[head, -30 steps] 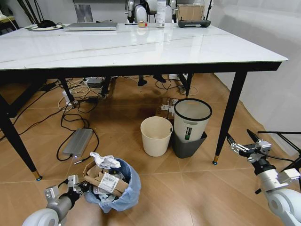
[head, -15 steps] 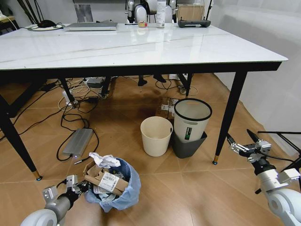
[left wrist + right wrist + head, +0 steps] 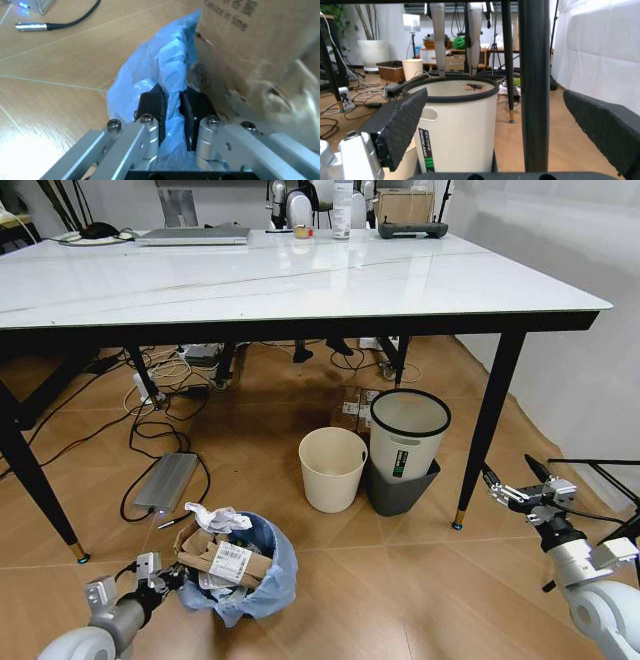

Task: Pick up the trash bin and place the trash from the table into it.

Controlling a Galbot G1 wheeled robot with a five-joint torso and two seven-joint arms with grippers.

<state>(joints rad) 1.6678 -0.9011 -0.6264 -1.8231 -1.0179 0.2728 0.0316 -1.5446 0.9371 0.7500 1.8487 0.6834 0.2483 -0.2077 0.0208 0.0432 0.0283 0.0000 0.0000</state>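
Note:
The trash bin (image 3: 262,580), lined with a crinkled light-blue bag, is low over the wooden floor in front of the table (image 3: 300,280). It is stuffed with trash: crumpled white paper (image 3: 213,518) and a torn brown cardboard box (image 3: 225,558) stick out above the rim. My left gripper (image 3: 155,573) is shut on the bin's near rim. In the left wrist view the gripper (image 3: 172,120) pinches the blue bag (image 3: 150,75) next to the cardboard (image 3: 260,48). My right gripper (image 3: 510,485) hangs open near the table's right front leg, holding nothing.
A plain cream bin (image 3: 332,468) and a white black-rimmed bin (image 3: 408,432) stand under the table. Cables and a grey box (image 3: 166,481) lie on the floor at left. A laptop (image 3: 193,236), a spray bottle (image 3: 342,210) and a small red-yellow item (image 3: 302,231) sit at the table's far edge.
My left gripper and the bin it holds have shifted slightly to the left. The right arm has not moved.

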